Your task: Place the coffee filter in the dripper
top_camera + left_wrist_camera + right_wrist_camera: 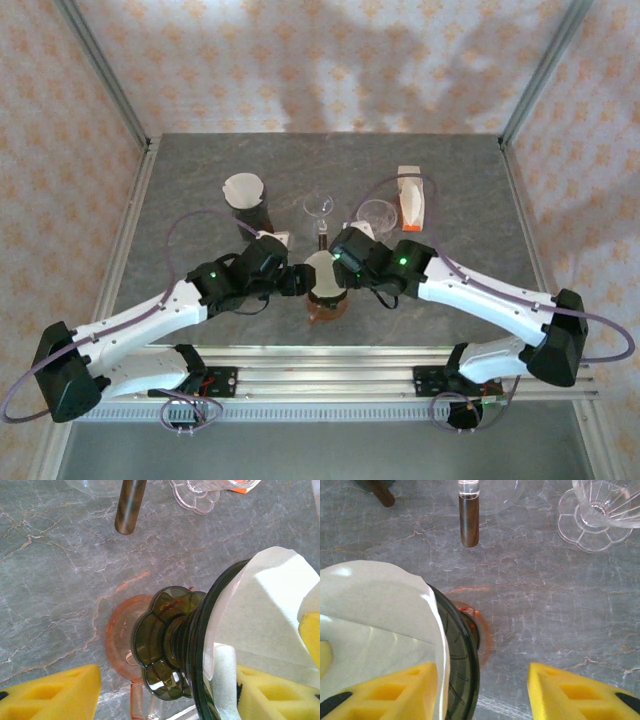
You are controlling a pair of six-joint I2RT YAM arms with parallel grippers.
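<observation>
Filter: the white paper coffee filter (270, 605) sits inside the dark green glass dripper (170, 645). Its upper edge stands above the rim, so I judge it not fully seated.
Dripper: stands on an orange glass cup (117, 640) at the table's centre, between the two arms.
Axis: the cone's mouth faces up and its point goes down into the dripper.
Direction: the filter lies right of the left gripper (160, 692) and left of the right gripper (482, 682), with both about equally near.
Left gripper: jaws apart, straddling the rim. One foam finger (270, 695) is inside against the paper; the other is outside, touching nothing. Nothing is clamped.
Right gripper: spread likewise, with the inner finger (385, 690) on the paper and the outer finger clear of the glass.
Next: probably a downward press to settle the paper.
</observation>
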